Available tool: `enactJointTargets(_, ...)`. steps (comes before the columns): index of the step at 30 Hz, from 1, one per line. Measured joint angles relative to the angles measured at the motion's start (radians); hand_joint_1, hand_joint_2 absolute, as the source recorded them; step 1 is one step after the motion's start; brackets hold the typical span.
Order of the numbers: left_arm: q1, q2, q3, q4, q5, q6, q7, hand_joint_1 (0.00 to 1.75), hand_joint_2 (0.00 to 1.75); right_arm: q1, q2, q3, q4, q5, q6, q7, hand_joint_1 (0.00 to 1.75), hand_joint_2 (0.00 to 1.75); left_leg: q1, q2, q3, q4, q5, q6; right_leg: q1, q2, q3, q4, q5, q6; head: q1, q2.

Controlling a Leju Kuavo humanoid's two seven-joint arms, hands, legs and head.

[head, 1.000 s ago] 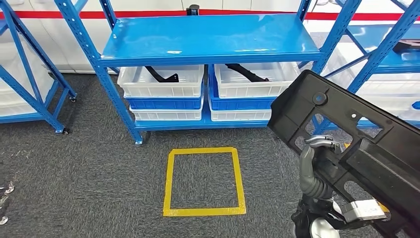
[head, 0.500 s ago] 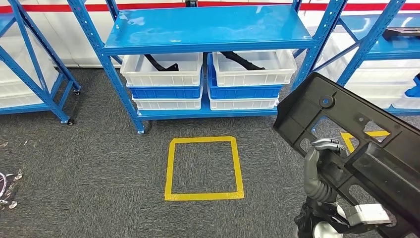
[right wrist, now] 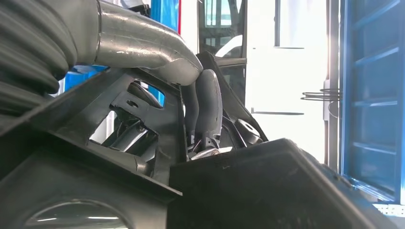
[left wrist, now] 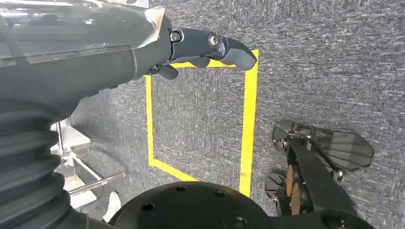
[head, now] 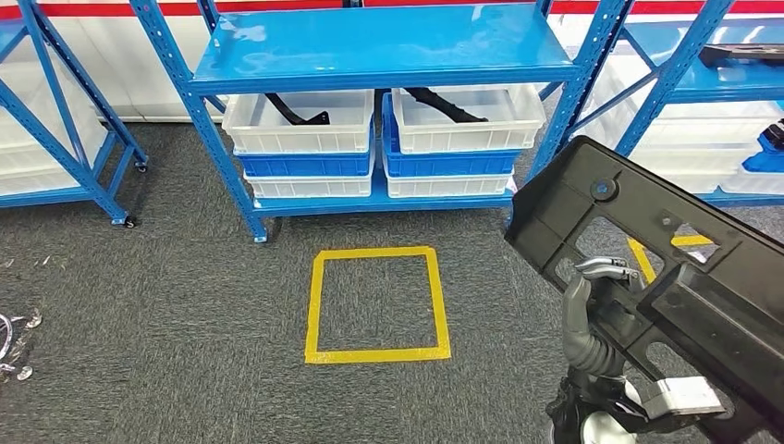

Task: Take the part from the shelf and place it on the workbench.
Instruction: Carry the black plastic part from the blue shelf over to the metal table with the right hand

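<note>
- The right hand (head: 596,310) sits at about 4 o'clock in the head view, its fingers hooked through an opening in the black part (head: 647,268) and gripping it.
- The part is a long, flat black plastic panel with cut-outs and a small blue-ringed hole; it is held up off the floor, tilted, and runs from the hand toward 3 o'clock and off the picture's edge.
- In the right wrist view the dark fingers (right wrist: 207,112) wrap over a rib of the part (right wrist: 248,191).
- The left hand (left wrist: 200,47) hangs above the carpet; its fingers are open, with nothing in them.
- A yellow tape square (head: 377,303) lies on the grey carpet (head: 166,305) near the centre of the head view.
- At 12 o'clock stands a blue shelf (head: 370,46); under its top board, white bins (head: 300,125) stacked on blue ones hold dark parts.
</note>
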Motion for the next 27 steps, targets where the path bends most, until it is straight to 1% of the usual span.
enactJointTargets(2, 0.000, -0.001, -0.001, 0.000, 0.000, -0.004, -0.003, 0.00, 1.75, 0.001, 0.000, 0.000, 0.000, 0.001, 0.000, 0.000, 1.75, 1.75, -0.002, 0.000, -0.004, -0.004, 0.003, -0.002, 0.002, 0.000, -0.008, 0.002, 0.001, -0.001, 0.001, 0.000)
enactJointTargets(3, 0.000, 0.000, -0.002, 0.000, 0.000, -0.007, -0.006, 0.00, 1.75, 0.001, 0.000, 0.000, 0.000, 0.003, 0.000, 0.000, 1.75, 1.75, -0.006, 0.000, -0.006, -0.003, 0.003, 0.001, 0.000, 0.000, -0.011, 0.001, 0.004, 0.003, 0.001, 0.000)
enactJointTargets(6, 0.000, -0.002, -0.006, 0.000, -0.002, -0.018, -0.019, 0.00, 1.75, 0.002, 0.000, 0.000, 0.000, 0.007, 0.000, 0.000, 1.75, 1.75, -0.016, 0.000, -0.012, 0.000, 0.007, 0.010, -0.006, 0.000, -0.016, -0.001, 0.012, 0.017, 0.001, 0.000)
enactJointTargets(9, 0.000, -0.005, -0.009, 0.000, -0.007, -0.020, -0.024, 0.00, 1.75, 0.005, 0.000, -0.005, 0.001, 0.007, 0.000, -0.002, 1.75, 1.75, -0.019, 0.000, -0.024, 0.004, 0.012, 0.020, -0.010, 0.000, -0.021, -0.001, 0.019, 0.029, 0.000, 0.000)
enactJointTargets(13, 0.001, -0.005, -0.009, 0.000, -0.017, -0.020, -0.025, 0.00, 1.75, 0.009, 0.002, -0.016, 0.001, 0.006, 0.000, -0.010, 1.75, 1.75, -0.020, 0.000, -0.032, 0.012, 0.016, 0.027, -0.012, 0.001, -0.025, -0.002, 0.025, 0.038, 0.001, 0.000)
enactJointTargets(15, 0.001, -0.006, -0.009, 0.000, -0.021, -0.019, -0.025, 0.00, 1.75, 0.009, 0.003, -0.020, 0.000, 0.005, 0.000, -0.014, 1.75, 1.75, -0.017, 0.005, -0.032, 0.007, 0.021, 0.036, -0.012, 0.002, -0.032, 0.002, 0.025, 0.043, 0.000, 0.000)
enactJointTargets(16, 0.001, -0.006, -0.010, 0.000, -0.022, -0.017, -0.025, 0.00, 1.75, 0.008, 0.003, -0.023, 0.000, 0.004, 0.000, -0.015, 1.75, 1.75, -0.014, 0.009, -0.033, 0.004, 0.025, 0.042, -0.012, 0.003, -0.042, 0.020, 0.014, 0.043, 0.002, 0.000)
enactJointTargets(17, 0.000, -0.007, -0.010, 0.000, -0.024, -0.015, -0.025, 0.00, 1.75, 0.008, 0.004, -0.025, 0.000, 0.004, 0.000, -0.016, 1.75, 1.75, -0.010, 0.015, -0.035, 0.000, 0.029, 0.047, -0.012, 0.004, -0.061, 0.058, -0.008, 0.041, 0.005, 0.000)
enactJointTargets(18, 0.000, -0.008, -0.010, 0.000, -0.025, -0.013, -0.024, 0.00, 1.75, 0.009, 0.004, -0.027, 0.000, 0.003, 0.000, -0.017, 1.75, 1.75, -0.008, 0.021, -0.039, -0.001, 0.032, 0.051, -0.014, 0.004, -0.087, 0.117, -0.038, 0.037, 0.008, 0.000)
enactJointTargets(19, 0.000, -0.008, -0.010, 0.000, -0.025, -0.012, -0.024, 0.00, 1.75, 0.009, 0.005, -0.029, 0.000, 0.003, 0.000, -0.017, 1.75, 1.75, -0.007, 0.026, -0.043, -0.001, 0.034, 0.052, -0.014, 0.004, -0.119, 0.188, -0.072, 0.034, 0.011, 0.000)
enactJointTargets(20, 0.000, -0.009, -0.010, 0.000, -0.026, -0.011, -0.024, 0.00, 1.75, 0.011, 0.005, -0.031, 0.000, 0.003, 0.000, -0.017, 1.75, 1.75, -0.007, 0.032, -0.047, -0.001, 0.036, 0.052, -0.014, 0.004, -0.148, 0.254, -0.099, 0.035, 0.011, 0.000)
enactJointTargets(21, 0.000, -0.009, -0.010, 0.000, -0.026, -0.010, -0.024, 0.00, 1.75, 0.013, 0.005, -0.034, 0.000, 0.003, 0.000, -0.018, 1.75, 1.75, -0.007, 0.039, -0.051, -0.001, 0.038, 0.050, -0.015, 0.004, -0.163, 0.294, -0.112, 0.038, 0.012, 0.000)
enactJointTargets(22, 0.001, -0.009, -0.010, 0.000, -0.027, -0.010, -0.023, 0.00, 1.75, 0.015, 0.005, -0.037, 0.000, 0.004, 0.000, -0.018, 1.75, 1.75, -0.007, 0.046, -0.053, -0.001, 0.039, 0.048, -0.016, 0.003, -0.157, 0.293, -0.110, 0.045, 0.012, 0.000)
enactJointTargets(23, 0.001, -0.010, -0.010, 0.000, -0.029, -0.010, -0.021, 0.00, 1.75, 0.017, 0.005, -0.039, 0.000, 0.004, 0.000, -0.018, 1.75, 1.75, -0.005, 0.053, -0.054, 0.000, 0.041, 0.045, -0.017, 0.000, -0.129, 0.249, -0.092, 0.055, 0.012, 0.000)
enactJointTargets(24, 0.001, -0.010, -0.010, 0.000, -0.031, -0.010, -0.019, 0.00, 1.75, 0.019, 0.005, -0.041, -0.001, 0.005, 0.000, -0.019, 1.75, 1.75, -0.004, 0.061, -0.054, 0.001, 0.042, 0.041, -0.018, -0.012, -0.084, 0.172, -0.066, 0.064, 0.013, 0.000)
enactJointTargets(25, 0.000, -0.010, -0.010, 0.000, -0.032, -0.010, -0.015, 0.00, 1.75, 0.020, 0.006, -0.041, -0.002, 0.007, 0.000, -0.019, 1.75, 1.75, -0.005, 0.068, -0.054, 0.003, 0.042, 0.036, -0.018, -0.030, -0.043, 0.097, -0.044, 0.069, 0.014, 0.000)
enactJointTargets(26, 0.000, -0.010, -0.010, 0.000, -0.032, -0.009, -0.011, 0.00, 1.75, 0.021, 0.007, -0.041, -0.003, 0.008, 0.001, -0.020, 1.75, 1.75, -0.006, 0.076, -0.054, 0.005, 0.041, 0.030, -0.017, -0.043, -0.013, 0.039, -0.026, 0.066, 0.014, 0.000)
enactJointTargets(27, 0.000, -0.009, -0.009, 0.000, -0.029, -0.009, -0.008, 0.00, 1.75, 0.022, 0.009, -0.041, -0.005, 0.009, 0.001, -0.020, 1.75, 1.75, -0.007, 0.082, -0.053, 0.006, 0.041, 0.023, -0.015, -0.052, 0.001, 0.008, -0.017, 0.058, 0.013, 0.000)
